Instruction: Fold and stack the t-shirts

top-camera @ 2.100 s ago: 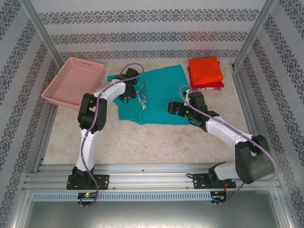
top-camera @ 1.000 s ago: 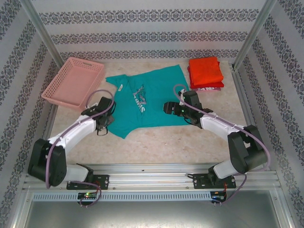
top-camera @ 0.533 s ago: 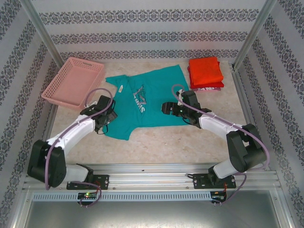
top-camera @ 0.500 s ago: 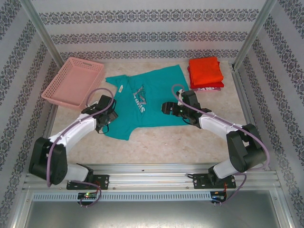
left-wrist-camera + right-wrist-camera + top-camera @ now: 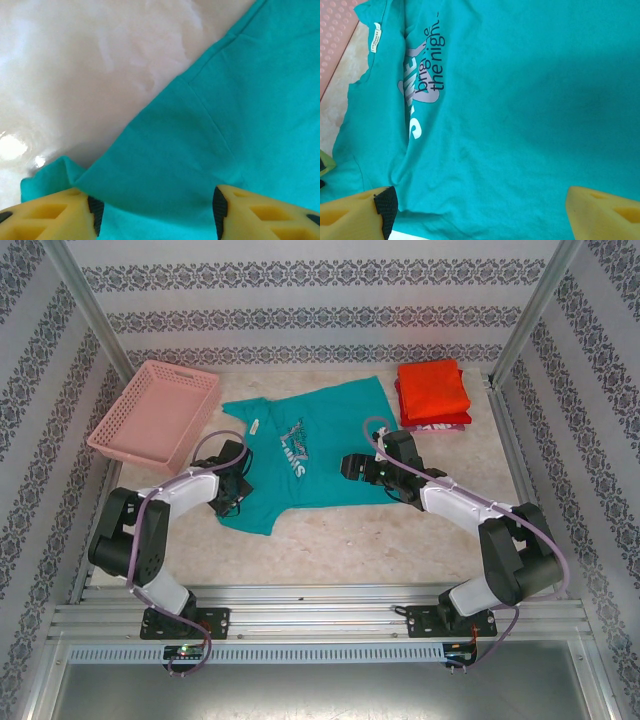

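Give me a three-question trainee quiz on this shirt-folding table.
1. True or false: the teal cloth t-shirt lies spread out, print facing up.
2. On the pale marbled table, the pink plastic lattice basket sits at the: A) far left B) far right C) near edge.
3. What lies at the far right?
Key: 1 true; 2 A; 3 the folded orange-red t-shirts, stacked.

Pale marbled table (image 5: 330,530). Mid-table: teal t-shirt (image 5: 320,455), spread flat. Far left, pink basket (image 5: 155,412); far right, folded orange-red stack (image 5: 432,392).
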You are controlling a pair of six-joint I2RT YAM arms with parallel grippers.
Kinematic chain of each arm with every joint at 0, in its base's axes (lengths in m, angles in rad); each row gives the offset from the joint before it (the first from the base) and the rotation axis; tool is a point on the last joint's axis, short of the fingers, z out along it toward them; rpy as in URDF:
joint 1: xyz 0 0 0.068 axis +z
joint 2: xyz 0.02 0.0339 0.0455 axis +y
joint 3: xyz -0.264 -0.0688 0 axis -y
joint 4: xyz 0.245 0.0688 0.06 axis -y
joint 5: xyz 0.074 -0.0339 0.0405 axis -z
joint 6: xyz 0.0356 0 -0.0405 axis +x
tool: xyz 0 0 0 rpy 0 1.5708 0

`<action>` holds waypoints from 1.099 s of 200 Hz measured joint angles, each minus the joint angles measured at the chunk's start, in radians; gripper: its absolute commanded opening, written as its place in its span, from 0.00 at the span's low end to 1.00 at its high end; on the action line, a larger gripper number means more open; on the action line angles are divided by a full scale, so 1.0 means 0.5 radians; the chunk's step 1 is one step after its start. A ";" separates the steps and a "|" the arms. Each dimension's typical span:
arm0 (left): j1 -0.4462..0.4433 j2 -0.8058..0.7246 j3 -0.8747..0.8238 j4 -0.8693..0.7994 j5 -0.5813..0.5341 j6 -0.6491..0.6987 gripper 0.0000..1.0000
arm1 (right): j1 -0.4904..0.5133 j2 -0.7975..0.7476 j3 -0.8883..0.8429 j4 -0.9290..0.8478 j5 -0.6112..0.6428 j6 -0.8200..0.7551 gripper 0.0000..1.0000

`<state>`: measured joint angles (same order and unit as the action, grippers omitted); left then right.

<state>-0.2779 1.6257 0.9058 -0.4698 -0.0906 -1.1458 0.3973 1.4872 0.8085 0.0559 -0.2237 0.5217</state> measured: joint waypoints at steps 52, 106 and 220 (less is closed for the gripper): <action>0.034 0.011 -0.079 0.127 0.018 -0.104 0.42 | -0.005 -0.031 -0.018 0.000 0.015 0.001 0.87; 0.093 -0.057 -0.185 0.262 0.042 -0.182 0.00 | -0.034 -0.076 -0.064 -0.018 0.050 0.019 0.86; 0.098 -0.246 -0.436 0.494 0.108 -0.170 0.00 | -0.394 -0.196 -0.362 -0.412 0.574 0.439 0.72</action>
<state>-0.2287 1.5024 0.6880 -0.2226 -0.0368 -1.2308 0.2005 1.3891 0.6273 -0.1501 0.0631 0.7414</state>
